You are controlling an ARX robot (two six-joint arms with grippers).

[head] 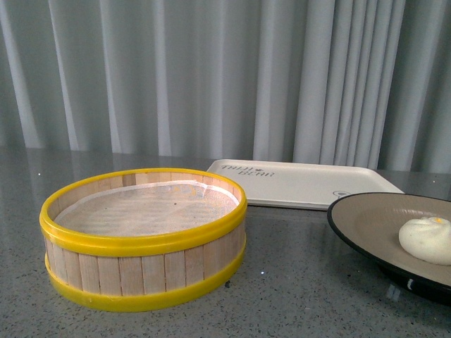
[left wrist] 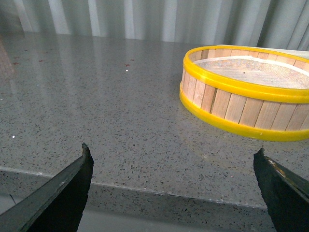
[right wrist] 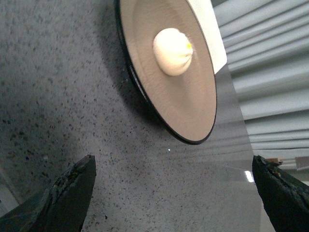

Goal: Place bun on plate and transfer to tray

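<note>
One bun rests on the plate, apart from the right gripper, spread wide, empty.

You will find print on only one thing, the cream-white tray, in the middle right of the front view. Some dark lettering stands near its far left corner, and its second line reads "BEAR". A small dark mark sits close to its near edge, and you cannot read this one. No readable text shows in the wrist views.
</note>
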